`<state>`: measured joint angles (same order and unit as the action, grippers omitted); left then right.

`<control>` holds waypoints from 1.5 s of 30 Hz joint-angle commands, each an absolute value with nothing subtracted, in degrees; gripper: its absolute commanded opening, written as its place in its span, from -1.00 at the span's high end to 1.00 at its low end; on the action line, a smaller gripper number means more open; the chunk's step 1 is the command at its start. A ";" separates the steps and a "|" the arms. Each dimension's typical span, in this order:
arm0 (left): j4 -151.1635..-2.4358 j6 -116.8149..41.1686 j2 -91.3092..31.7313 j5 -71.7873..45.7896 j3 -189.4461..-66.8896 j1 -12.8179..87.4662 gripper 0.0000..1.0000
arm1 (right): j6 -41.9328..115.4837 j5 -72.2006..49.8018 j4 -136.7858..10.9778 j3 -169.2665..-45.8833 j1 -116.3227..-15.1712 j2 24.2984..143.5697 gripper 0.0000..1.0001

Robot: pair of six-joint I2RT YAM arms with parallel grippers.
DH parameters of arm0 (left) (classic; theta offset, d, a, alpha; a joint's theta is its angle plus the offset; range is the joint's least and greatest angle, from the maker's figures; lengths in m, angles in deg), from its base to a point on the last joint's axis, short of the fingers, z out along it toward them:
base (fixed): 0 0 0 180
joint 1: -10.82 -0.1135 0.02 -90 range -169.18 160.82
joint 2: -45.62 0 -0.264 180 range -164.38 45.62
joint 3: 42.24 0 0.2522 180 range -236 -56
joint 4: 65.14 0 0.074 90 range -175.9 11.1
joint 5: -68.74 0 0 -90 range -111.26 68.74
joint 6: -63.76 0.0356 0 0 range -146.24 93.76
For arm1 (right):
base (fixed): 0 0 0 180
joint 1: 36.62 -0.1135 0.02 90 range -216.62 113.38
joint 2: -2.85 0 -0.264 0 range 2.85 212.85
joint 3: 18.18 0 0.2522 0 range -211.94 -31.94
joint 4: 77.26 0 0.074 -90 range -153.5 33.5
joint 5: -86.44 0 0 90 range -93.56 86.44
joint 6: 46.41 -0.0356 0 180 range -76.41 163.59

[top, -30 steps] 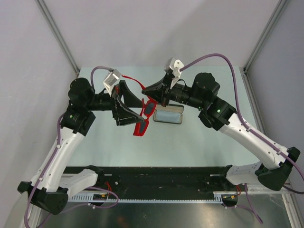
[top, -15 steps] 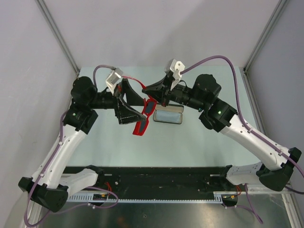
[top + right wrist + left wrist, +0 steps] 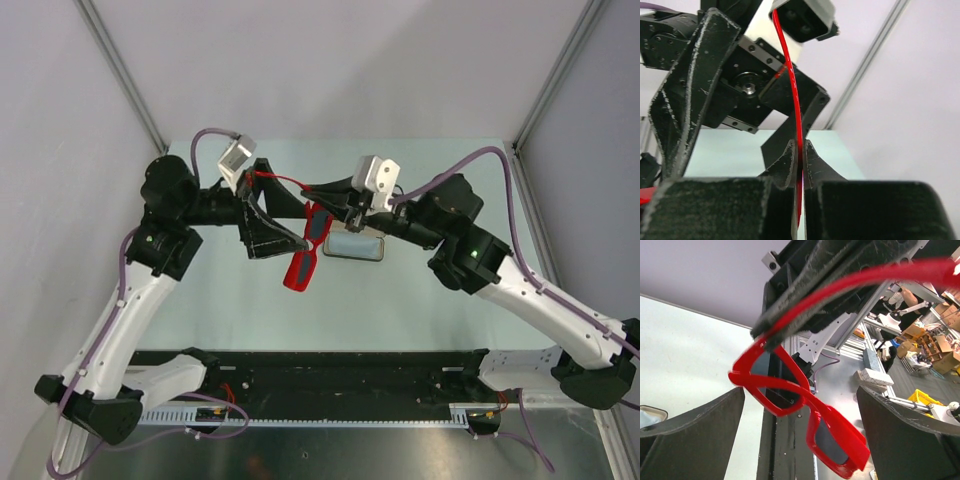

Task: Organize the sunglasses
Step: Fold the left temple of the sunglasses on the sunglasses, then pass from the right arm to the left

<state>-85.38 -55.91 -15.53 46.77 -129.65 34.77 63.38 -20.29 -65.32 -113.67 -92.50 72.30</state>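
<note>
1 pair of sunglasses [image 3: 299,272], bright red frame w/ dark lenses, is up in the air over the table [image 3: 400,300], not resting on anything. From above, the front hangs tilted, one lens higher than the other, just left of the case [image 3: 355,258]. One thin red temple arm is swung out and runs up and away from the front.

2 grippers are on the job. The right gripper [image 3: 800,167] has its fingers pressed together on that thin temple arm, the red strip nipped right at the fingertips; that pinch is the only hold I can see on the pair. The left gripper [image 3: 300,228] is spread wide. In its own wrist view the red front hangs in the gap btwn the two dark fingers [image 3: 695,422], w/ daylight on both sides, so no contact there as far as I can see.

1 case, black-rimmed w/ a pale inside, lies flat on the table, mid-way back, under and beside the right gripper.
</note>
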 commanded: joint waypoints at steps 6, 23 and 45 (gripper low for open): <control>-84.88 -58.85 -13.45 44.83 -131.84 31.48 -1.00 | 67.32 -16.65 -69.21 -113.50 -90.85 68.34 1.00; -84.62 -70.28 -16.88 52.03 -129.65 28.22 -0.52 | 68.38 -17.36 -69.83 -112.80 -90.32 64.73 1.00; -79.79 -75.90 -15.29 51.78 -126.40 37.28 0.06 | 67.49 -20.96 -71.94 -112.89 -91.11 63.06 1.00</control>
